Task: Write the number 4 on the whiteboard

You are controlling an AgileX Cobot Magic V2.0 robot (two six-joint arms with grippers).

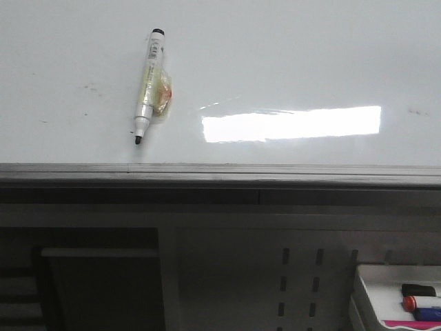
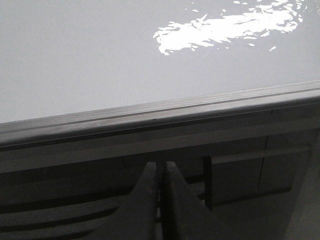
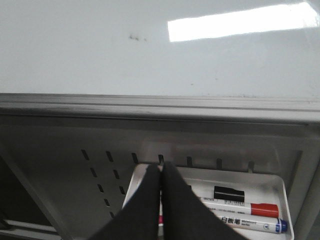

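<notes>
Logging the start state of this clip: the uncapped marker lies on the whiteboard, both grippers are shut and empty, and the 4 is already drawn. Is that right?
Not quite. No 4 is drawn yet: the front view shows the whiteboard bare except for faint smudges and a light reflection. The rest holds: the uncapped marker lies on it, and the left gripper and right gripper are shut and empty.
</notes>
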